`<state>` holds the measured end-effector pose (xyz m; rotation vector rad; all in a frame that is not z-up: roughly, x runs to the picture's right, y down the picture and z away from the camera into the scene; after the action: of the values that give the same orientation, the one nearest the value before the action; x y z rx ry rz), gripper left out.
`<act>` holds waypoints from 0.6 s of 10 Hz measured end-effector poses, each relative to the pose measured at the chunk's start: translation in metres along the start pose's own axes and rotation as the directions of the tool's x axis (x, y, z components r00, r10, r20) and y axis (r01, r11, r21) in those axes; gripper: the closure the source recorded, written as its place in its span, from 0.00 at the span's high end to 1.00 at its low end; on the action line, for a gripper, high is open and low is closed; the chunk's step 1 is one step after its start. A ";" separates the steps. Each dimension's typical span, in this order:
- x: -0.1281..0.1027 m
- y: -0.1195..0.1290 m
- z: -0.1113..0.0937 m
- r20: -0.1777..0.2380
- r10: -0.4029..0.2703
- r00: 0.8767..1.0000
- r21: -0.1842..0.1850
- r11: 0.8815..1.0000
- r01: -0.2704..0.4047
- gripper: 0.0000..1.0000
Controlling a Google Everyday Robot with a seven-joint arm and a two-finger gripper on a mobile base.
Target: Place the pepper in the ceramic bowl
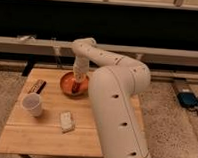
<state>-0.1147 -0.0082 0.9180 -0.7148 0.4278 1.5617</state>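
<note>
The gripper [76, 86] hangs low inside the ceramic bowl [67, 80], reaching down from the white arm [101, 56] that arcs over from the right. Whether its fingers are parted or closed I cannot tell. A dark reddish shape at the gripper's tip reads as the pepper [75, 89], sitting over the middle-right of the bowl's floor, either resting there or just above it; contact cannot be made out.

By that reading the task is nearly done: the carry is over and the pepper is within the bowl's rim. What seems left is letting go, if that has not already happened, and lifting the arm clear without dragging the pepper back out.

The pepper's long axis seems to run roughly near to far, close to upright under the gripper, but which end is the tapered tip cannot be told.

Outward on the wooden table [39, 133], a dark bar [37, 86] lies to the bowl's left, a white cup [32, 104] stands nearer on the left, and a small pale item [66, 121] lies nearer the front edge.
</note>
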 end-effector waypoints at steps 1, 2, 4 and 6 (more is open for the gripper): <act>0.004 0.002 0.001 -0.006 -0.007 1.000 -0.003 1.000 0.007 0.68; 0.005 0.006 -0.002 0.002 -0.014 1.000 -0.014 1.000 0.014 0.71; 0.004 0.004 -0.004 0.006 -0.012 1.000 -0.017 1.000 0.013 0.71; 0.004 0.006 -0.003 0.005 -0.016 1.000 -0.017 1.000 0.016 0.71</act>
<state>-0.1202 -0.0077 0.9121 -0.7255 0.4042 1.5537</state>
